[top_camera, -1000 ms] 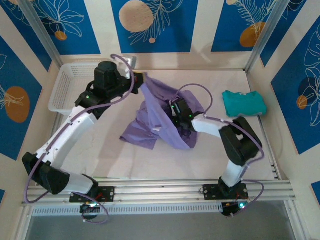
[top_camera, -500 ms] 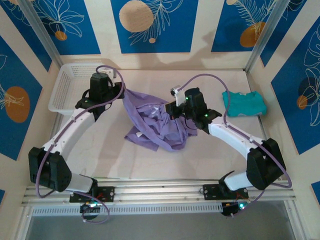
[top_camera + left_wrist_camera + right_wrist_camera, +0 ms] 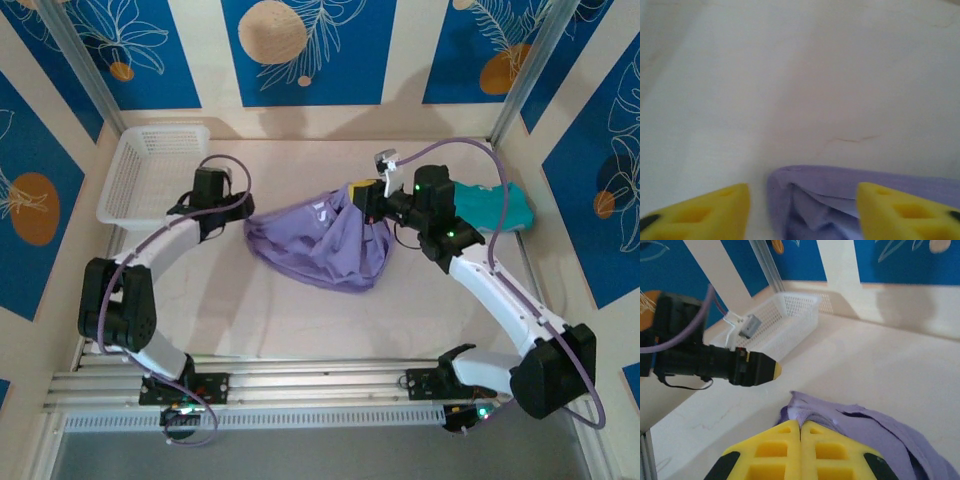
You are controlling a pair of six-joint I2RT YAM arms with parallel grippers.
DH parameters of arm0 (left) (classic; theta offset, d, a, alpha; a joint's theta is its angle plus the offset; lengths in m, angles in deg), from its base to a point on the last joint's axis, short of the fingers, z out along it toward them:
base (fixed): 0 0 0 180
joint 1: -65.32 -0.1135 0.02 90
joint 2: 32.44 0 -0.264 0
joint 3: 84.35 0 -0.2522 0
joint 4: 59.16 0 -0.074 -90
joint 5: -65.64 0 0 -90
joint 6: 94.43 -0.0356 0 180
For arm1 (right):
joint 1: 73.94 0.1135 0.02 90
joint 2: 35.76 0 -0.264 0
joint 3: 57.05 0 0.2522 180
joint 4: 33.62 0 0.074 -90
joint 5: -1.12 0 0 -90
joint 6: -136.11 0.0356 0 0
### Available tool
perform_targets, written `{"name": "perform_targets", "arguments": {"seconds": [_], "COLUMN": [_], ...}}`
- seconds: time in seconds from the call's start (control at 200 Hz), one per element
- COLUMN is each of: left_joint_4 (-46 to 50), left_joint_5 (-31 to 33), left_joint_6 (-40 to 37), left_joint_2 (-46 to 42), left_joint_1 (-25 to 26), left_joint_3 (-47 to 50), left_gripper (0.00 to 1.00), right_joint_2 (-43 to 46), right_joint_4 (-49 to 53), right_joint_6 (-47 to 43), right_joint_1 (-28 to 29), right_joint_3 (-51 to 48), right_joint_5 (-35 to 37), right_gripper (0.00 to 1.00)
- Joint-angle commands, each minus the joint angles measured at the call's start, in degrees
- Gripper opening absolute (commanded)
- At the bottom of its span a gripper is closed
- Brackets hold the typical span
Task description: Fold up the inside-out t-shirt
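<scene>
Shirt [image 3: 318, 250] is lying bunched mid-table. Spreading it flat is looking like the step in hand: the left gripper [image 3: 238, 208] should be taking a single layer at the heap's left edge, then both arms drawing apart evenly, without dragging. The right gripper [image 3: 364, 196] is clamping shut on the lifted right edge. The left jaws are standing apart, holding nothing, with the shirt's edge lying between and just ahead of its fingers [image 3: 715, 210].

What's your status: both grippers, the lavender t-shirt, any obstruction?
Left gripper open beside crumpled soft lavender t-shirt. Right gripper shut on its right corner. Folded teal garment lies apart, rightward.
</scene>
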Motion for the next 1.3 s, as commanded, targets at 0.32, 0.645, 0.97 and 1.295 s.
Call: {"name": "perform_targets", "arguments": {"seconds": [0.32, 0.645, 0.97, 1.295], "left_joint_4": [-10.7, -11.1, -13.8, -8.3], "left_joint_5": [-18.3, -18.9, -10.2, -1.3], "left_joint_6": [0.7, 2.9, 10.8, 4.3], "left_joint_2": [-3.7, 6.9, -2.2, -5.4], "left_joint_1": [19.3, 19.9, 5.4, 5.3], "left_joint_3": [-0.1, -8.0, 2.1, 13.4], "left_gripper": [0.79, 0.22, 0.00, 0.27], "right_joint_2": [-2.6, -0.8, 8.7, 8.5], "right_joint_4": [-1.1, 3.1, 0.2, -3.9], "right_joint_6": [0.5, -0.9, 3.5, 8.1], "right_joint_1": [-1.1, -1.8, -8.9, -8.5], "right_joint_3": [-1.4, 3.1, 6.9, -13.8], "right_joint_5": [-2.3, -3.3, -11.7, -8.7], "right_gripper": [0.00, 0.00, 0.00, 0.00]}}
